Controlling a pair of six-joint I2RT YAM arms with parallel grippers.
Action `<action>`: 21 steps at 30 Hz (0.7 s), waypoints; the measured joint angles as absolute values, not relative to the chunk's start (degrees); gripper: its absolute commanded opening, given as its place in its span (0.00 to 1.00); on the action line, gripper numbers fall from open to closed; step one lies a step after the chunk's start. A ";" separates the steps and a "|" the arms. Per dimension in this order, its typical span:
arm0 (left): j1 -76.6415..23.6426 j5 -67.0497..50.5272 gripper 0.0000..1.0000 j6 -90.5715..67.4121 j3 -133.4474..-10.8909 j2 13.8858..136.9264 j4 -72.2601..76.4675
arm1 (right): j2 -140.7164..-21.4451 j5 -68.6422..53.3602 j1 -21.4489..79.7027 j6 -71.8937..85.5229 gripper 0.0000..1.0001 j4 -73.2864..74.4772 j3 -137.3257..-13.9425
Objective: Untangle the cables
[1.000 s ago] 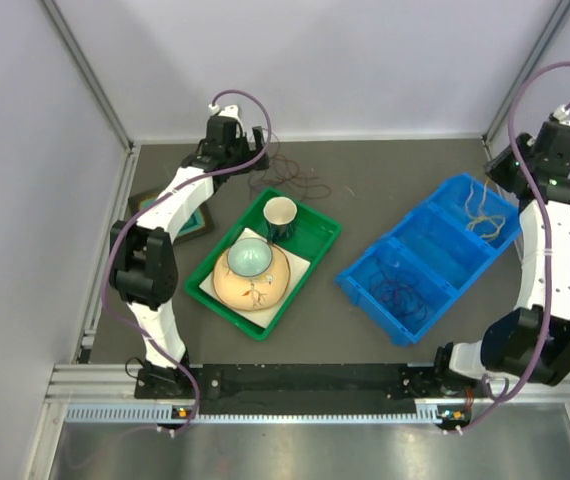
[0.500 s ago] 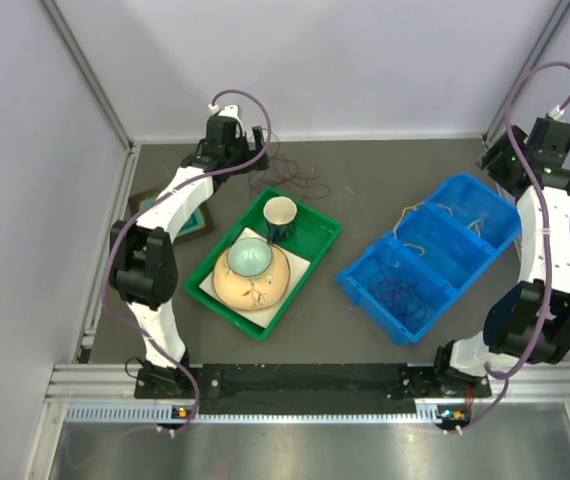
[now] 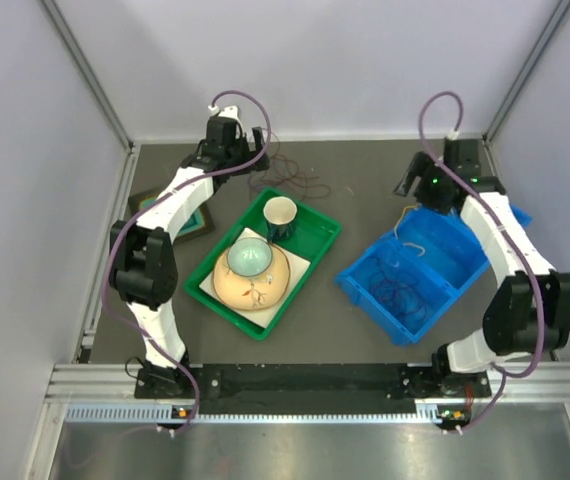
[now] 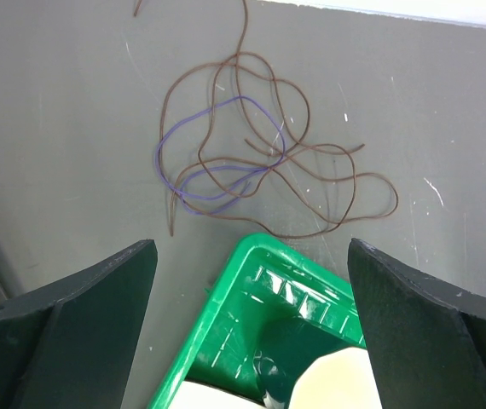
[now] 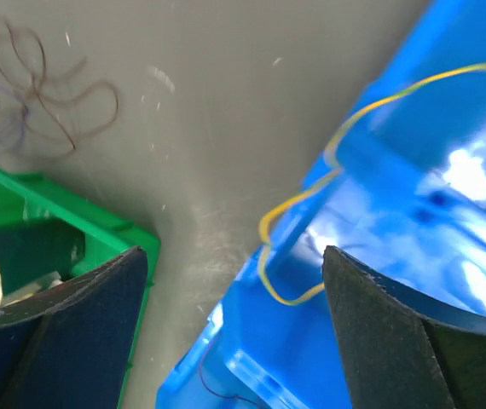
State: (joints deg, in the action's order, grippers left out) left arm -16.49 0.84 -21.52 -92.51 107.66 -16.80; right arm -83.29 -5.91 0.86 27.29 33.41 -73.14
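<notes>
A loose tangle of thin brown and purple cables (image 3: 295,180) lies on the grey table behind the green tray; it is sharp in the left wrist view (image 4: 251,162) and blurred in the right wrist view (image 5: 21,94). My left gripper (image 4: 250,251) hovers open above the tray's far corner, just short of that tangle (image 3: 258,150). A yellow cable (image 5: 311,183) lies in the blue bin and loops over its rim (image 3: 410,215). A dark cable (image 3: 400,295) lies coiled in the bin's near compartment. My right gripper (image 5: 234,256) hangs open and empty above the bin's left rim (image 3: 413,185).
The green tray (image 3: 300,285) holds a cup (image 3: 280,215) and a teal bowl (image 3: 250,258) on a tan plate (image 3: 255,290). The blue bin (image 3: 365,300) lies diagonally at the right. A framed picture (image 3: 145,203) lies under the left arm. Walls close the back and sides.
The right arm swung left from the back-right corner to the bin's left rim, and its gripper opened. The yellow cable now lies loose in the bin. The left arm stayed still.
</notes>
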 measured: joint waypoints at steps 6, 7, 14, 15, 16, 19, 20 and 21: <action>-16.49 0.82 0.99 -21.78 -92.07 107.31 -17.17 | -91.13 -5.21 6.11 29.23 0.70 31.16 -72.01; -16.49 0.84 0.99 -21.78 -92.01 107.18 -17.19 | -92.38 -5.02 6.37 29.58 0.68 30.83 -72.01; -16.49 0.84 0.99 -21.76 -91.98 106.34 -17.21 | -96.53 -2.11 6.63 31.07 0.00 29.85 -72.01; -16.49 0.84 0.99 -21.76 -91.98 106.32 -17.17 | -96.51 -1.56 6.66 30.65 0.00 29.65 -72.01; -16.49 0.82 0.99 -21.76 -91.98 106.32 -17.21 | -96.36 -0.78 6.63 31.03 0.00 29.36 -72.03; -16.49 0.84 0.99 -21.76 -91.96 106.32 -17.23 | -94.80 1.69 6.61 30.92 0.00 29.41 -72.03; -16.49 0.84 0.99 -21.76 -91.96 106.32 -17.19 | -93.78 2.15 6.48 30.59 0.00 29.65 -72.07; -16.49 0.84 0.99 -21.76 -91.96 106.32 -17.21 | -92.38 2.55 6.09 30.30 0.00 30.02 -72.29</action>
